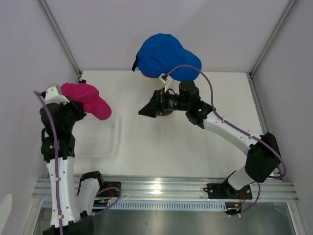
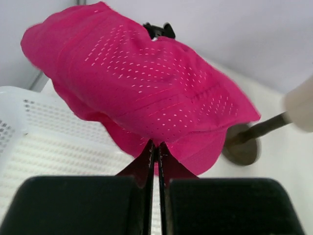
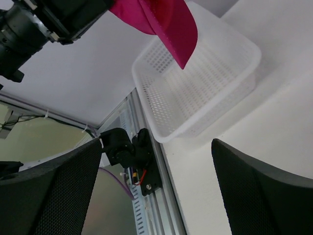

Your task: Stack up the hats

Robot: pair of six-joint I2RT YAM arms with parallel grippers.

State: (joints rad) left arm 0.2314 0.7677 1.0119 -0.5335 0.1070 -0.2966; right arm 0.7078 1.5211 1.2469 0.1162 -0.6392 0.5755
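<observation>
Two hats seen from overhead: blue hat (image 1: 166, 56) perched far centre, pink hat (image 1: 87, 99) hanging at left. Left wrist: my left gripper (image 2: 156, 149) is clamped on only its hem, so I fear it slipping free. Right wrist: right gripper (image 3: 156, 166) gapes wide, empty, with the white basket (image 3: 215, 112) beyond.

Pink hat (image 1: 88, 99): magenta perforated fabric with a curved brim. It hangs in the air at the left side, above the white basket (image 3: 234, 63) and clear of it. The left gripper (image 2: 156, 147) has its jaws closed on the hat's lower edge. Blue hat (image 1: 166, 56): bright blue, crown up, raised at rear centre, brim toward the right, black strap at its left end. The two are well apart.
</observation>
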